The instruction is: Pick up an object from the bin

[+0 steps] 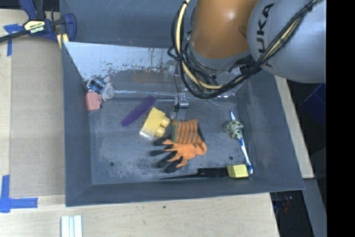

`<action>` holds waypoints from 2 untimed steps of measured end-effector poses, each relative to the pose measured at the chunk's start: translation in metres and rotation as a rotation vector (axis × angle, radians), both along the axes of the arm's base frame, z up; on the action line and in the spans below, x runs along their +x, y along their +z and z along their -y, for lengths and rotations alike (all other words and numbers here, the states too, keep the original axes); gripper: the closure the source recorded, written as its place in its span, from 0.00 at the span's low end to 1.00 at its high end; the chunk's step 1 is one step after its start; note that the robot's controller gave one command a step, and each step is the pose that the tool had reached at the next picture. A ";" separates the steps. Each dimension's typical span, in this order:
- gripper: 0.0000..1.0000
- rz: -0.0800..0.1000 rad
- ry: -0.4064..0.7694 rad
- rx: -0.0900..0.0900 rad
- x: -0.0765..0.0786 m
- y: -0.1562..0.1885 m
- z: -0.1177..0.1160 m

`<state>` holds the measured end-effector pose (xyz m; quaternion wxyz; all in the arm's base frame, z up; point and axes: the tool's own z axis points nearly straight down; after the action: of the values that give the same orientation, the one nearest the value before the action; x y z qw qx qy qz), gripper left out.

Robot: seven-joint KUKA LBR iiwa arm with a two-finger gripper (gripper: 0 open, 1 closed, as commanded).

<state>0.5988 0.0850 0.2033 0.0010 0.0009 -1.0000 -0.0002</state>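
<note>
My gripper hangs below the arm's orange cover, over the middle of the bin, and little of it shows. Just below it and slightly left lies a yellow toy block. An orange work glove with black fingertips lies right beneath it, toward the front. A purple stick lies slantwise to the gripper's left. Nothing is seen held by the gripper.
A pink eraser-like block and a small blue and silver piece sit at the back left. On the right lie a blue toothbrush and a small mottled lump. A black tool with a yellow end lies along the front wall.
</note>
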 end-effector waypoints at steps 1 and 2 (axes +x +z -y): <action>0.00 0.006 -0.002 0.000 0.001 0.003 0.000; 0.00 0.009 0.160 0.000 -0.018 -0.065 0.029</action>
<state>0.5807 0.0556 0.1383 -0.0035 0.0807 -0.9967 0.0000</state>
